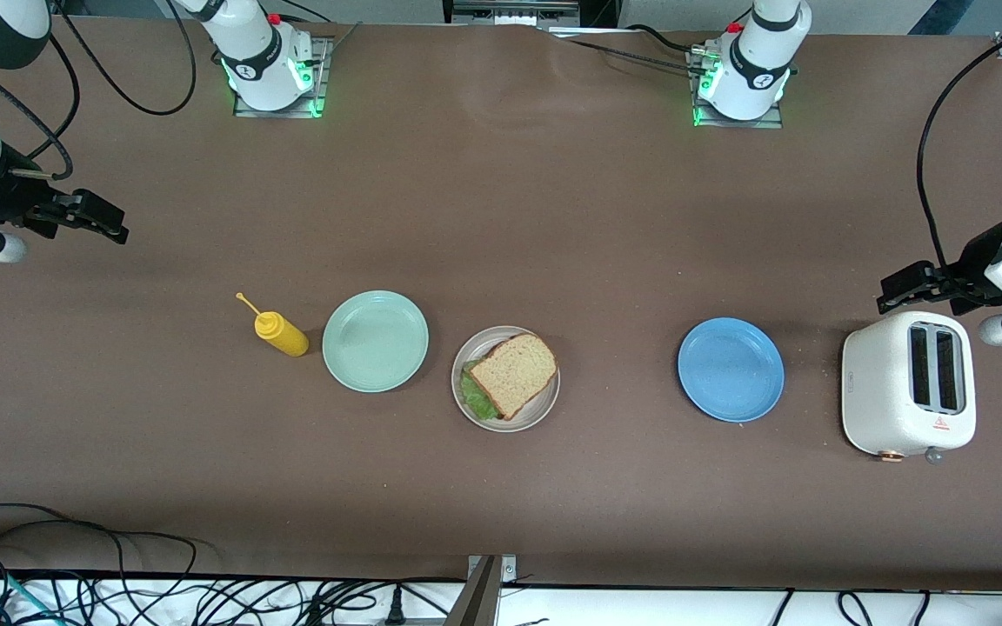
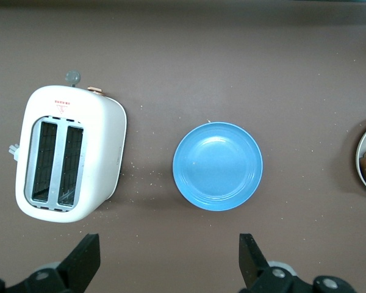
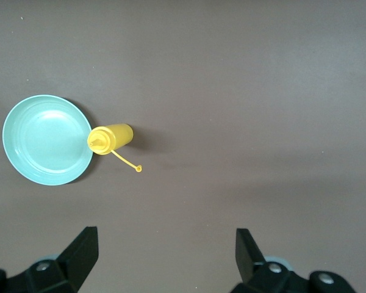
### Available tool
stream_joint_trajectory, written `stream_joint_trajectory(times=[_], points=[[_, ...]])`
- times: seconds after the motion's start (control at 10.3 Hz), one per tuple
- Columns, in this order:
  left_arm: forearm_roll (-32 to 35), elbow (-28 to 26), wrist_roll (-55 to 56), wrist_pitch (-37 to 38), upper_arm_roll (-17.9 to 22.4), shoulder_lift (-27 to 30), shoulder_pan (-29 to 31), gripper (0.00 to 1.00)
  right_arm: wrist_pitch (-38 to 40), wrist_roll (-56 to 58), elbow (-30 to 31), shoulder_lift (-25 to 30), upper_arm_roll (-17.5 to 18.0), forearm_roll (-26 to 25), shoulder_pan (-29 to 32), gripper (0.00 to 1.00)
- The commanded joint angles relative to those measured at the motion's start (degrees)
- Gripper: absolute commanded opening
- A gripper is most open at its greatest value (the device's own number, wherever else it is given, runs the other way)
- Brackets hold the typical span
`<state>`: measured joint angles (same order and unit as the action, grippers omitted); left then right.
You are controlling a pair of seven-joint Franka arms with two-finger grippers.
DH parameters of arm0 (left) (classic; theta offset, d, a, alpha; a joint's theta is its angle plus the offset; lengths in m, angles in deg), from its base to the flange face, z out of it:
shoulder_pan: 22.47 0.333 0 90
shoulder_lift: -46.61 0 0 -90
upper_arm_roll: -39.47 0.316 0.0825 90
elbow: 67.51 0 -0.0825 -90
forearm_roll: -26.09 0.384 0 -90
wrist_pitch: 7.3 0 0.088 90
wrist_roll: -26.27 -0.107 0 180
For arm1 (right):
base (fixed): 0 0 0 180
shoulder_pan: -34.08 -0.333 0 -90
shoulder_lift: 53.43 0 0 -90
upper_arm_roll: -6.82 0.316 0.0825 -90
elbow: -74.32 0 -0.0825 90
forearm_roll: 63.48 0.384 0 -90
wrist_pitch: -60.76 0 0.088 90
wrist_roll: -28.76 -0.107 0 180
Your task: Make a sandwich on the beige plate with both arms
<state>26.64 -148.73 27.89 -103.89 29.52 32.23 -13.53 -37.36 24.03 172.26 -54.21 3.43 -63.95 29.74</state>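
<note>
The sandwich (image 1: 514, 375), brown bread with green lettuce sticking out under the top slice, lies on the beige plate (image 1: 546, 405) in the middle of the table. An edge of that plate (image 2: 363, 160) shows in the left wrist view. My left gripper (image 1: 901, 291) is open and empty, up in the air at the left arm's end of the table, by the toaster; in its wrist view (image 2: 169, 256) its fingers stand wide apart over bare table. My right gripper (image 1: 105, 219) is open and empty at the right arm's end; in its wrist view (image 3: 166, 253) it is over bare table.
A mint-green plate (image 1: 375, 341) lies beside the beige plate toward the right arm's end, with a yellow squeeze bottle (image 1: 280, 332) standing upright next to it. A blue plate (image 1: 731, 369) and a white toaster (image 1: 908, 383) lie toward the left arm's end. Cables run along the table's near edge.
</note>
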Motion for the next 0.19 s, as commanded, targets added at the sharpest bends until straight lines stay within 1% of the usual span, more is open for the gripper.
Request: stream_joint_trajectory(times=[0.0, 0.1], points=[[-0.5, -1.9, -1.5, -0.9, -0.2, 1.7, 0.4, 1.00, 0.5, -0.1, -1.6, -0.8, 0.1, 0.0, -0.6, 1.00], [-0.5, -1.9, -1.5, -0.9, -0.2, 1.7, 0.3, 1.00, 0.5, -0.2, -1.6, -0.8, 0.1, 0.0, -0.6, 1.00]])
